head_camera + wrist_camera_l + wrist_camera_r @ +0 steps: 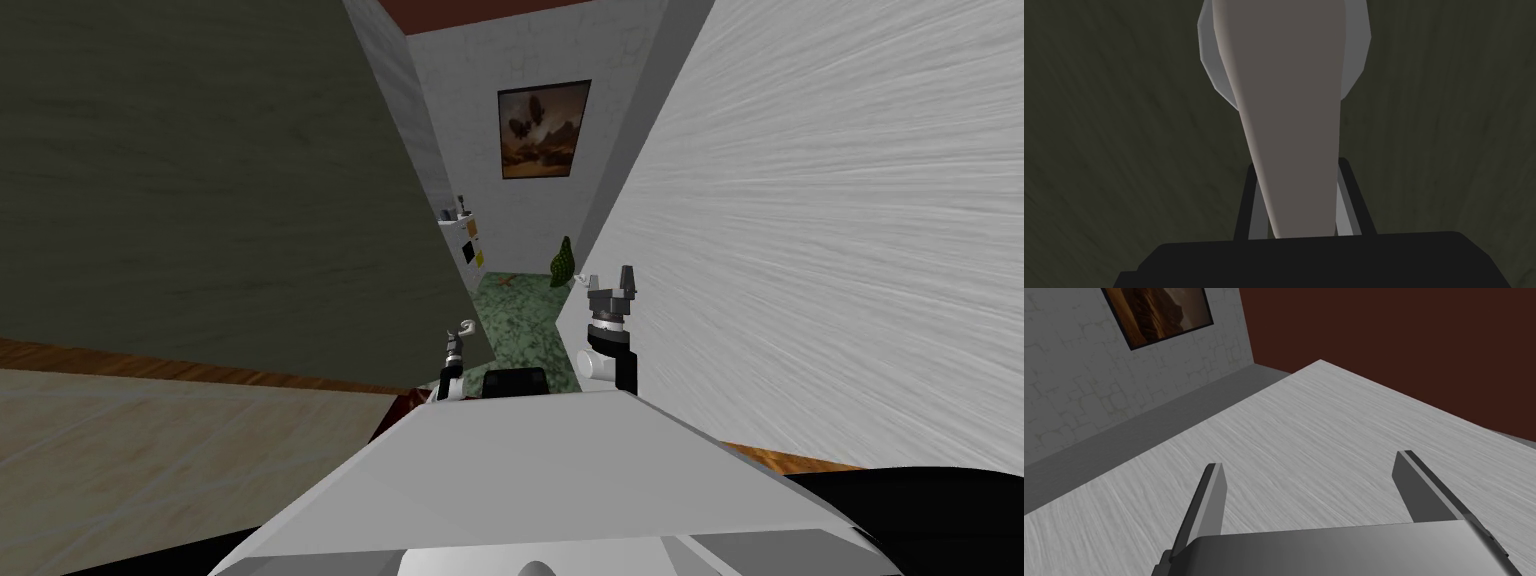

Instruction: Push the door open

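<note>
The dark olive door looms on my left; left gripper pinches its handle. I should push steadily along its swing, right gripper spread, idle.

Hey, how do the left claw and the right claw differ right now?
The left claw is shut on the door handle; the right claw is open and holds nothing. The left claw faces the dark door; the right claw faces a white grained surface. Both have two thin fingers.
</note>
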`<state>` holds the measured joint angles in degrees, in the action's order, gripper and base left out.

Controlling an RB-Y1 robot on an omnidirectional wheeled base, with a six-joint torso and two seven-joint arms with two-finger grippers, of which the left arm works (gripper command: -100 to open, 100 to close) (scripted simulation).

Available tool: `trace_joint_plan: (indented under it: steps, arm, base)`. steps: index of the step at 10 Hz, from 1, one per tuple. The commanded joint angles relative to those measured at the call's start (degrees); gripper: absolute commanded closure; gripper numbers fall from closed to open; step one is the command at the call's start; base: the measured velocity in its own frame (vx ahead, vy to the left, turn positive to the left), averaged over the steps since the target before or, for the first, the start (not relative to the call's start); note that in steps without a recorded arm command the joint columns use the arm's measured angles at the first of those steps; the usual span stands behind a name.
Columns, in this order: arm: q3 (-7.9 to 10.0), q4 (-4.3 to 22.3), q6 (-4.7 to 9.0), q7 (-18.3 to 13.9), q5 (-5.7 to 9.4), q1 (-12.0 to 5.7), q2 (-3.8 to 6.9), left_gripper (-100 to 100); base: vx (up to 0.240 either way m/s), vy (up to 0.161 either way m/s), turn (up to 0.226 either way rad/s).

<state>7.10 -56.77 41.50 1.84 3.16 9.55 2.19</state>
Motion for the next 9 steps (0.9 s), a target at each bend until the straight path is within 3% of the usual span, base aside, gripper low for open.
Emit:
trace_joint_plan:
  steps: [1, 6, 8, 9]
  arm:
    - [1.73, 0.6, 0.69, 0.3, 0.71, -0.88, -0.06, 100]
    - [4.67, 1.3, 0.38, 1.3, 2.05, -1.80, -2.73, 100]
    - [5.65, 1.6, 0.53, 1.3, 2.50, -1.58, -0.96, 100]
    - [5.99, 1.6, 0.54, 1.4, 2.68, -1.58, -0.61, 100]
  base:
    - [0.181, -0.088, 0.078]
    - [0.194, -0.061, 0.080]
    - [0.097, -0.002, 0.039]
    - [0.148, -0.024, 0.028]
